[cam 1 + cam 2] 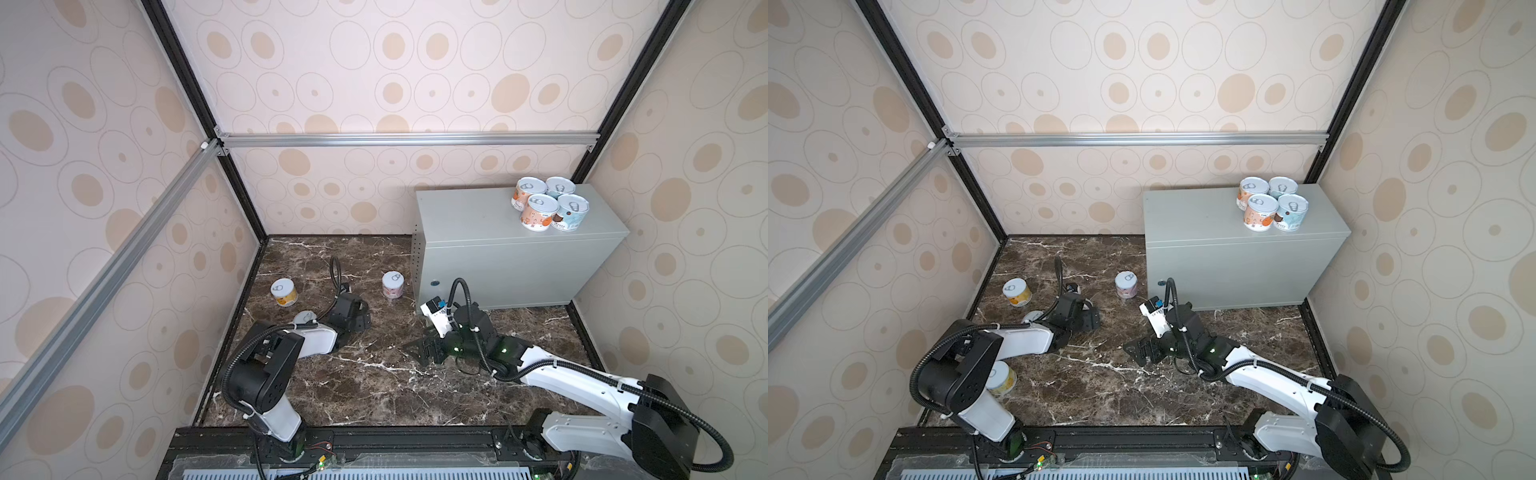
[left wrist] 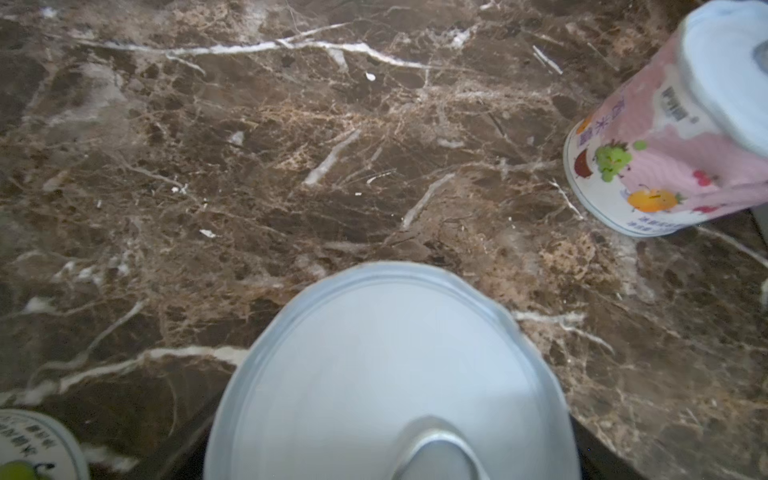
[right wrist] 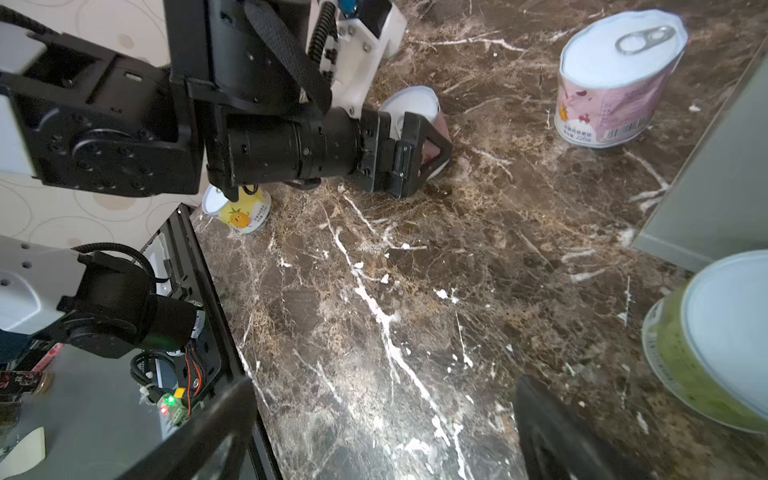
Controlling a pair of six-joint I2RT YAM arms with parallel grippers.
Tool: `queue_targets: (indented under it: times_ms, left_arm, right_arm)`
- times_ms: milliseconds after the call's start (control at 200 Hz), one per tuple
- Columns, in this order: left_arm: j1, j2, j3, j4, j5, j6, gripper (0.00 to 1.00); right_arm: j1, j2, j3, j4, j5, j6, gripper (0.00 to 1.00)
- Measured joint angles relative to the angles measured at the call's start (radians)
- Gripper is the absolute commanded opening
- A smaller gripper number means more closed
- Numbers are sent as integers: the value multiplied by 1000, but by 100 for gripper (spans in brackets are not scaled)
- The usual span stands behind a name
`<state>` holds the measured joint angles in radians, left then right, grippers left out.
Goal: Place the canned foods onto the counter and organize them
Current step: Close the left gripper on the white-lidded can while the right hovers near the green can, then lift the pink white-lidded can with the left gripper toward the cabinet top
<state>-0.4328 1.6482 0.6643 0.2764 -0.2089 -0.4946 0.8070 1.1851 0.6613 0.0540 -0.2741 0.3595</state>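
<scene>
Several canned foods [image 1: 548, 205] stand grouped at the far right corner of the grey counter [image 1: 469, 220] in both top views. On the marble floor a yellow can [image 1: 284, 292] and a pink can [image 1: 392, 284] stand upright. My left gripper [image 3: 419, 137] straddles a dark-pink can [image 3: 413, 104] on the floor. That can's lid [image 2: 390, 374] fills the left wrist view, and I cannot see whether the pads press it. My right gripper [image 3: 386, 436] hangs open over bare floor, with a green can [image 3: 706, 345] beside it.
A yellow can [image 1: 1001, 376] stands by the left arm's base, and another lid [image 1: 305, 318] shows behind the left forearm. The counter's near corner [image 3: 715, 166] is close to the right gripper. Patterned walls and black frame rails enclose the floor.
</scene>
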Motion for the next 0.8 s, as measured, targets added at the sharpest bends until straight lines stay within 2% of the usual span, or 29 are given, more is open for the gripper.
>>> queue_targets:
  times_ms: [370, 515, 800]
  left_arm:
    - [0, 11, 0, 29, -3, 2, 79]
    - [0, 11, 0, 34, -11, 6, 68]
    - [-7, -24, -3, 9, -1, 4, 67]
  right_arm:
    - [0, 0, -17, -2, 17, 10, 98]
    - [0, 0, -19, -2, 19, 12, 98]
    - [1, -2, -23, -10, 26, 14, 99]
